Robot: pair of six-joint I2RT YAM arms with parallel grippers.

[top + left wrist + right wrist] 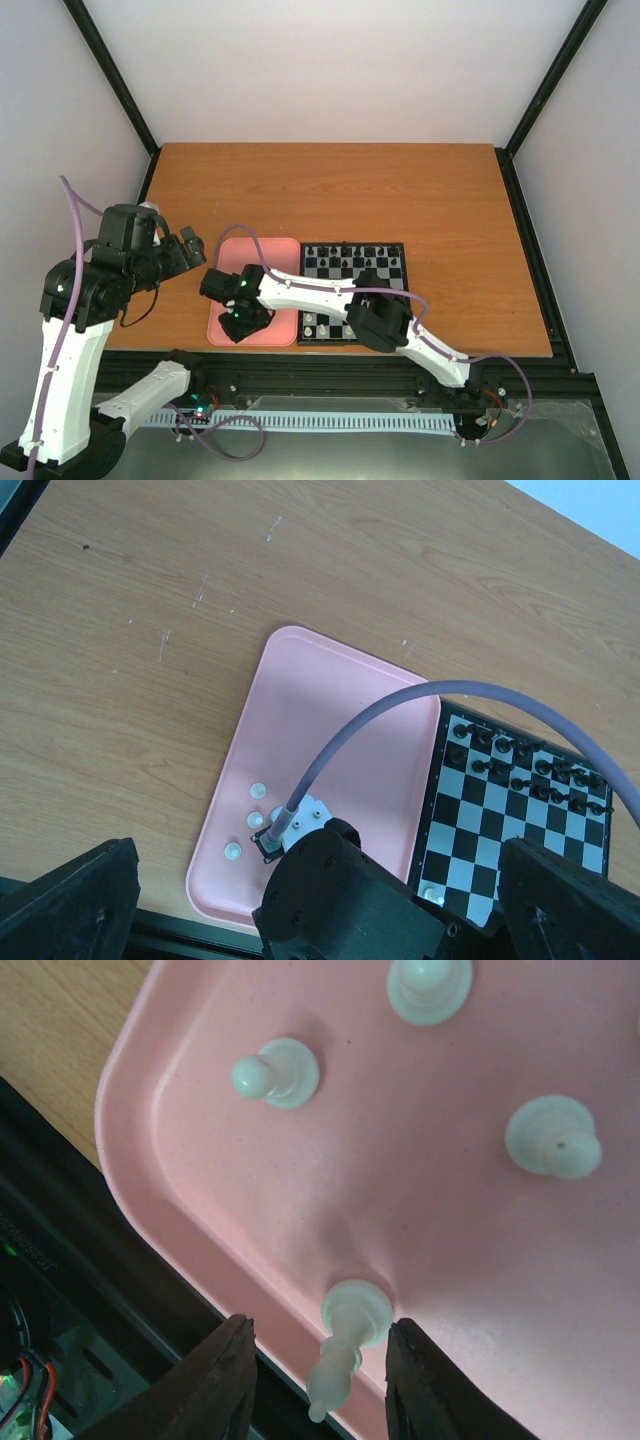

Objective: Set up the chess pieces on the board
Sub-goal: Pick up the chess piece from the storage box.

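Note:
The board (386,296) lies right of the pink tray (272,258). Black chess pieces (350,258) fill its far rows, and a few cream-white ones (318,325) stand on the near row. My right gripper (240,325) hangs over the tray's near-left corner. In the right wrist view its jaws (319,1326) stand open on either side of a white piece (352,1345) at the tray's rim, with a gap on the left side. At least four more white pieces (275,1072) stand on the tray (450,1240). My left gripper (186,250) is raised left of the tray, open and empty.
The left wrist view looks down on the tray (330,710), the board (500,825) and the right arm's wrist (340,890) with its purple cable. The black frame rail runs just beyond the tray's near edge. Bare wooden table (330,190) lies behind.

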